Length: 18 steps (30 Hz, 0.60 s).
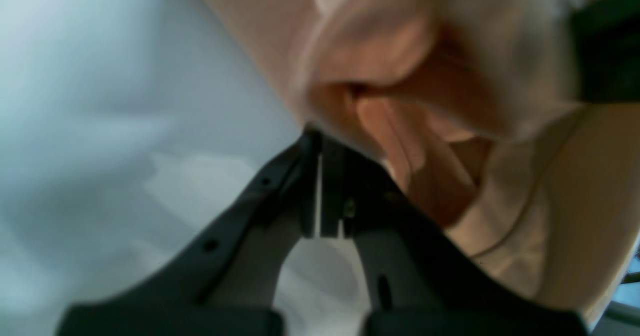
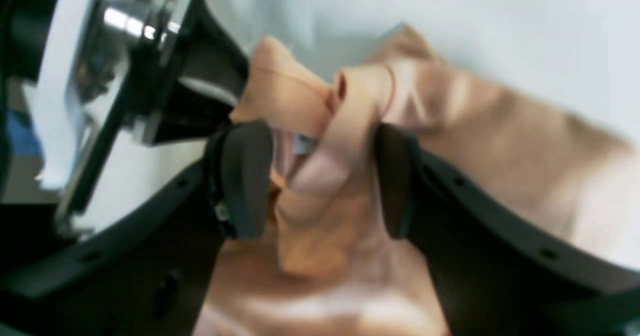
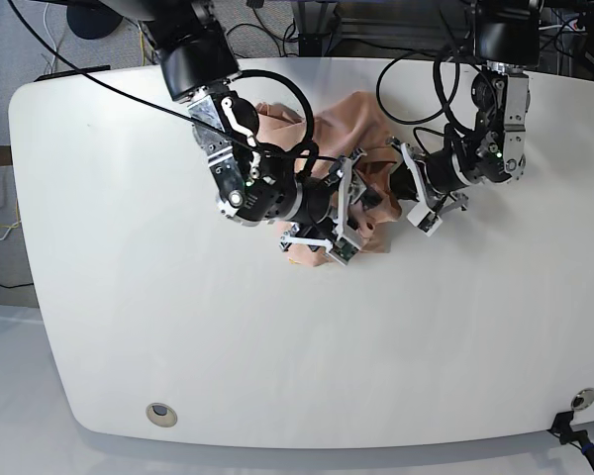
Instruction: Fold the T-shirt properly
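Note:
The peach T-shirt (image 3: 322, 134) lies crumpled at the far middle of the white table (image 3: 129, 297). Both grippers meet at its near edge. My left gripper (image 1: 320, 143) has its jaws together, with the T-shirt (image 1: 400, 75) beside the fingertips, not between them; in the base view it (image 3: 388, 185) reaches in from the right. My right gripper (image 2: 320, 176) has its jaws wide apart with a bunched fold of the T-shirt (image 2: 325, 201) between the pads (image 2: 245, 181); in the base view it (image 3: 348, 220) comes in from the left. The smiley print is not visible.
Black cables (image 3: 277, 99) loop over the table and the cloth behind the arms. The left arm's wrist housing (image 2: 165, 75) is close beside my right gripper. Two round fittings (image 3: 159, 412) sit in the table's near corners.

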Each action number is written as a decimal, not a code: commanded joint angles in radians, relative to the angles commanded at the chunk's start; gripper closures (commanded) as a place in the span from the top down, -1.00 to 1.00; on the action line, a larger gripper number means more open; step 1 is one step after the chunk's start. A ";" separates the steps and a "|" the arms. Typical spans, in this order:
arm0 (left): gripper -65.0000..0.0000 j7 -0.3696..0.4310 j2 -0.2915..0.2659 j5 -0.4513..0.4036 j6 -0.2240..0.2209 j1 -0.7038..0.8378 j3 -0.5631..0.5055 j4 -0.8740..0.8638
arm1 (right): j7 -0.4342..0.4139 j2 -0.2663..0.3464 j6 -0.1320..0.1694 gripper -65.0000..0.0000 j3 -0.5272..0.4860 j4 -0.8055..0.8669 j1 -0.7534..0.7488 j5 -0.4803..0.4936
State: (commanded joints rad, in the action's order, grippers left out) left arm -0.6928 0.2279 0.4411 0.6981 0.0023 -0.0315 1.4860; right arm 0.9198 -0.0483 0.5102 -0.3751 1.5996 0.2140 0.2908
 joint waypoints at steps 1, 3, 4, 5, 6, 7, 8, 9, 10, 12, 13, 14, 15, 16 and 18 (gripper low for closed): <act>-1.00 -0.002 0.003 0.000 0.000 0.000 0.002 0.021 | 0.000 -0.009 0.000 0.00 0.000 0.002 0.000 -0.020; -1.00 -0.003 0.005 0.000 0.000 0.000 0.003 0.068 | -0.002 -0.015 0.000 0.00 0.000 0.002 0.009 -0.048; -1.00 -0.003 0.008 -0.002 0.000 0.000 0.009 0.091 | -0.002 -0.015 0.000 0.00 0.000 -0.002 0.015 -0.049; -1.00 -0.005 0.021 -0.002 0.000 0.003 0.018 0.115 | -0.009 -0.015 0.000 0.00 0.000 -0.006 0.017 -0.051; -1.00 -0.005 0.031 -0.002 0.000 0.003 0.023 0.135 | -0.029 -0.015 0.000 0.00 0.000 -0.021 0.018 -0.051; -1.00 -0.005 0.032 -0.002 0.000 0.005 0.023 0.153 | -0.055 -0.015 0.000 0.00 0.000 -0.034 0.018 -0.051; -1.00 -0.005 0.037 -0.002 0.000 0.005 0.025 0.170 | -0.081 -0.015 -0.002 0.00 0.000 -0.044 0.018 -0.051; -1.00 -0.005 0.052 -0.002 0.000 0.005 0.025 0.186 | -0.098 -0.015 -0.002 0.00 0.000 -0.049 0.020 -0.051; -1.00 -0.005 0.066 -0.002 0.000 0.005 0.025 0.201 | -0.109 -0.015 -0.002 0.00 0.000 -0.048 0.020 -0.051; -1.00 -0.005 0.083 -0.002 0.000 0.002 0.026 0.216 | -0.114 -0.014 -0.002 0.00 0.003 -0.040 0.023 -0.052; -1.00 -0.005 0.094 -0.002 0.000 0.000 0.035 0.221 | -0.114 -0.011 -0.002 0.00 0.011 -0.026 0.031 -0.052; -1.00 -0.005 0.097 -0.002 0.000 0.000 0.054 0.224 | -0.110 -0.009 -0.002 0.00 0.031 -0.012 0.032 -0.052; -1.00 -0.005 0.095 -0.002 0.000 0.000 0.077 0.229 | -0.110 -0.009 -0.002 0.00 0.052 0.006 0.032 -0.052; -1.00 -0.005 0.094 -0.002 0.000 0.002 0.097 0.235 | -0.109 -0.008 -0.002 0.00 0.077 0.025 0.032 -0.052; -1.00 -0.005 0.094 -0.003 0.000 0.006 0.112 0.262 | -0.107 -0.006 -0.002 0.00 0.126 0.058 0.032 -0.052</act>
State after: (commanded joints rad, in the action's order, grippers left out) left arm -0.6974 0.3214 0.4381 0.6981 0.0084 0.0806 1.7484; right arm 0.8124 -0.0545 0.5086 -0.2493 1.6579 0.2463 0.2386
